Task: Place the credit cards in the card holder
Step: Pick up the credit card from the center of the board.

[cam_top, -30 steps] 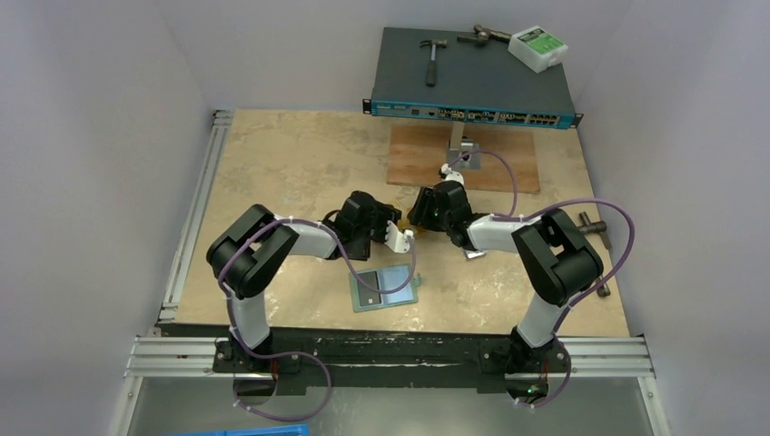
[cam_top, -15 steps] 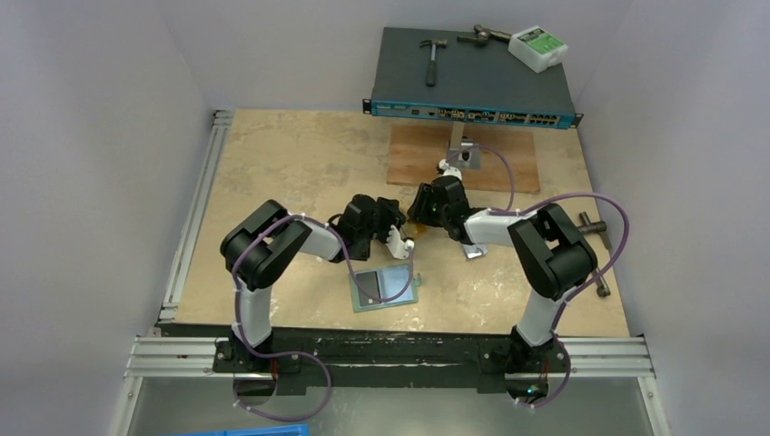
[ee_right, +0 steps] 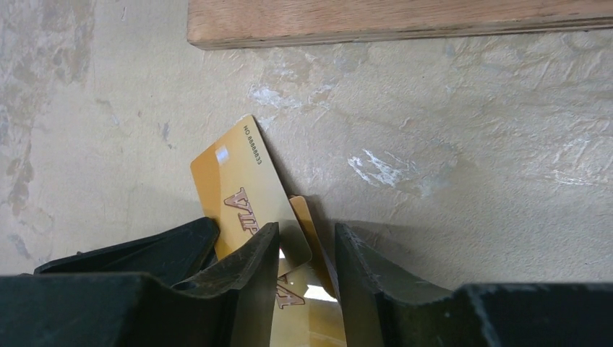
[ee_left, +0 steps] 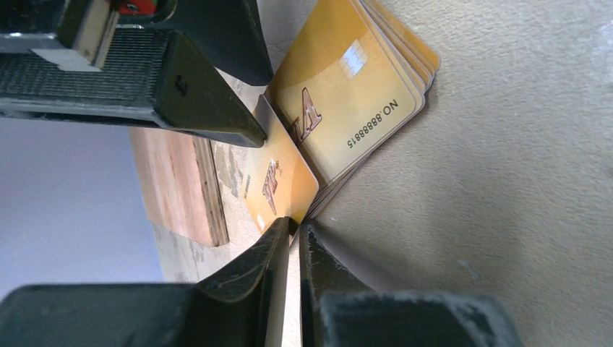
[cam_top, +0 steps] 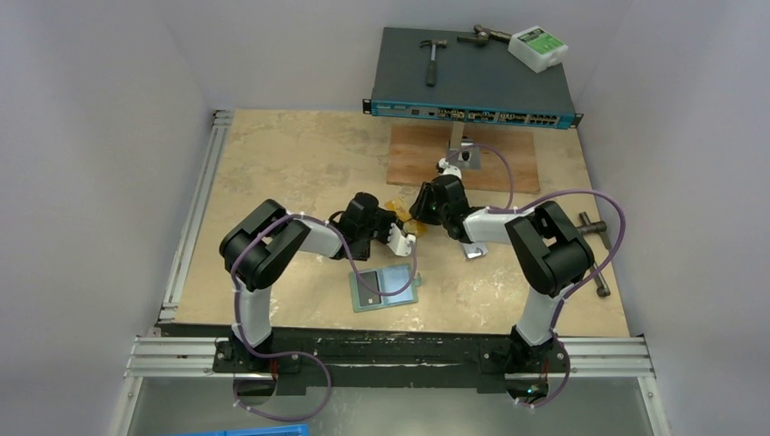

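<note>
Top external view: the card holder (cam_top: pixel 386 289) is seen lying open on the surface (cam_top: pixel 272 163), near the front edge, with its pale lining turned up. Both arms are bent inward, and the left tool (cam_top: pixel 405 238) and the right tool (cam_top: pixel 420 216) meet just behind it, over a small patch of orange.

From the left wrist, that patch is shown to be the credit cards (ee_left: pixel 358 87): a fanned stack of gold cards marked VIP, lying on the surface behind the card holder and apart from it. One lifted card (ee_left: pixel 278 181) is tilted up off the stack. The left tool's fingers (ee_left: pixel 246 275) are pressed almost together, and the lower edge of the lifted card is pinched between them. A finger of the right tool is seen touching the upper corner of that card.

From the right wrist, the right tool's jaws are seen spread, with a card corner standing in the gap; whether it is gripped cannot be told. A wooden board (ee_right: pixel 397 22) lies beyond the cards.
</note>
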Available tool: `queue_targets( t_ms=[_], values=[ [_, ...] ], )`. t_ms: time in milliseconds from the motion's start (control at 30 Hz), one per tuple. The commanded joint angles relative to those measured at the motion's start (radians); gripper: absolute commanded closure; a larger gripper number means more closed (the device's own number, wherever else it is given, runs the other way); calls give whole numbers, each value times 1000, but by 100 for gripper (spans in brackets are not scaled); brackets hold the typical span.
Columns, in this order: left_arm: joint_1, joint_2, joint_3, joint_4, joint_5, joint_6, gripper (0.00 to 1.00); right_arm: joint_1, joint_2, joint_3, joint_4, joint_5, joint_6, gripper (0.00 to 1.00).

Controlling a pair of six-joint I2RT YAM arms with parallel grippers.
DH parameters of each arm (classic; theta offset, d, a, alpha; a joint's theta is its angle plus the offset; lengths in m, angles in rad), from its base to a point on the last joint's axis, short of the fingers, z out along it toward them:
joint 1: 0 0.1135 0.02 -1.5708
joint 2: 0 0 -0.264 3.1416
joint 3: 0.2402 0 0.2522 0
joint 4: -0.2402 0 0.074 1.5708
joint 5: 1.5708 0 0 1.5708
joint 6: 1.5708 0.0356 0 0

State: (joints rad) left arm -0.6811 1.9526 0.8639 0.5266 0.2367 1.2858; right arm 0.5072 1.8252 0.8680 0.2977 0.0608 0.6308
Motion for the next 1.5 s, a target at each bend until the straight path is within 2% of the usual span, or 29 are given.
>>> queue_targets(
  t_ms=[0, 100, 267, 467, 800, 1033, 1267, 1467],
  values=[
    [3, -56, 39, -67, 30, -69, 94, -3, 55, -58, -216, 8, -14, 68],
    [3, -61, 40, -72, 29, -88, 96, -4, 53, -58, -214, 2, -6, 70],
    [3, -62, 35, 14, 14, -131, 100, -3, 32, -59, -218, 1, -9, 71],
    [2, -57, 32, 90, 0, -155, 100, -5, 19, -56, -226, -4, -14, 72],
    [-3, -34, -34, 383, -36, -163, 100, -16, -39, -27, -260, -19, -9, 66],
    [-11, -30, -34, 329, 4, -124, 100, -36, -74, -17, -278, -23, -10, 56],
    [-4, -53, -5, 221, 3, -151, 100, -77, -119, -28, -280, -25, -14, 53],
    [-2, -123, -39, 169, -30, -159, 100, -109, -202, -74, -268, -101, -8, 49]
  ],
)
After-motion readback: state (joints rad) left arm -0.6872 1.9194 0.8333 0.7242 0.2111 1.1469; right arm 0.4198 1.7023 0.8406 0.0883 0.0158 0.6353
